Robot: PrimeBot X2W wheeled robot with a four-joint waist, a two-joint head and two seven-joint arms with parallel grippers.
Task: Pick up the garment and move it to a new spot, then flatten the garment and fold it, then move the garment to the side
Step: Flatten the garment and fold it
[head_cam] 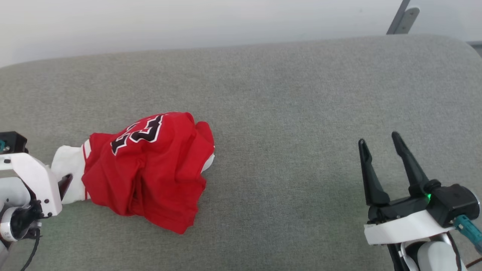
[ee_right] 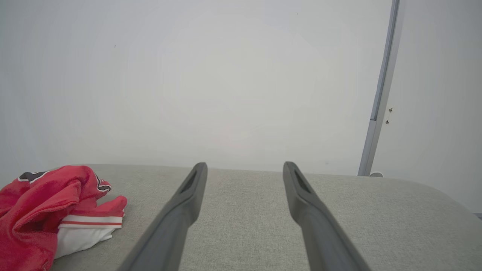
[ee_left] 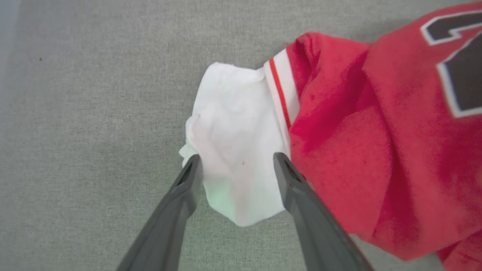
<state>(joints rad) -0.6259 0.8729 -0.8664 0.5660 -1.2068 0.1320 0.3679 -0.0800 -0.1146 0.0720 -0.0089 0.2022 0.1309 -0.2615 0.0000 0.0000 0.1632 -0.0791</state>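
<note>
Garment (head_cam: 150,169) lies in a crumpled heap on the left part of the grey padded surface (head_cam: 282,86). Its black number print (head_cam: 137,133) faces up near the far side. One white sleeve (ee_left: 237,124) with a red-striped cuff sticks out of the heap toward the left gripper (ee_left: 237,158).

The left jaws are spread, with one finger on each side of the sleeve end and the cloth lying slack between them (not pinched, as far as the wrist view shows).

The right gripper (head_cam: 379,138) is well apart from the garment, over bare surface at the right. Its jaws are wide apart with nothing between them. From that wrist the heap sits far off to the left, with a pale wall (ee_right: 226,75) and a grey metal post (ee_right: 380,94) behind.
</note>
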